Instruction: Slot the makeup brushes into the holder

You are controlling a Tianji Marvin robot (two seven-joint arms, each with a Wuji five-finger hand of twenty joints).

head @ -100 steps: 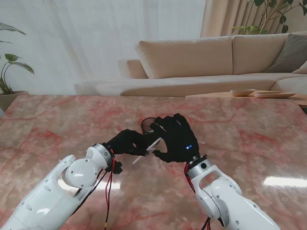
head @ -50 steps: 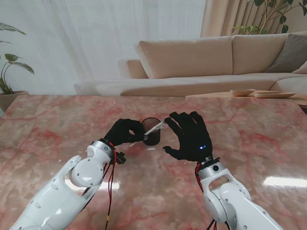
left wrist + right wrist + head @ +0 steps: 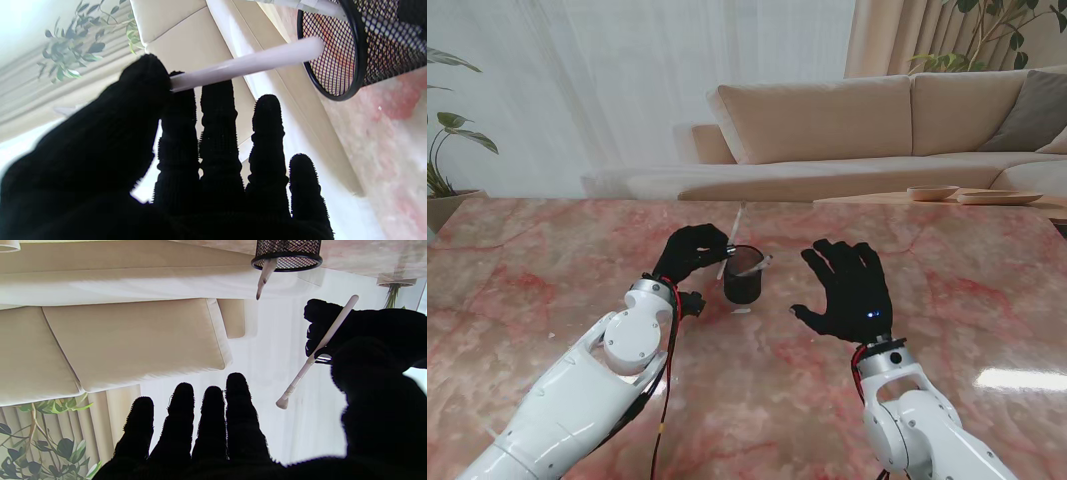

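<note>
While the left hand (image 3: 691, 255) has its thumb and fingers pinched around a pale makeup brush (image 3: 732, 232), the whole thing comes down to where that brush's lower tip sits relative to the holder (image 3: 744, 281). From the stand view the brush stands close to upright, leaning a bit, with its upper end poking up past the hand and the holder's rim just beside the hand on its right. The left wrist cam shows the handle's free end (image 3: 253, 61) right at the rim of the black mesh cup, not clearly inside yet, so the brush probably needs a small shift toward the opening and then a drop along its own axis.

The left hand is obviously the nearer one. The right hand (image 3: 852, 291) is well off to the holder's right, fingers spread, holding nothing.

One brush already leans in the holder (image 3: 265, 275), its end sticking out over the rim on the right side. That's the main thing the incoming brush could bump. Otherwise it's just marble table (image 3: 947, 270) around the cup.
</note>
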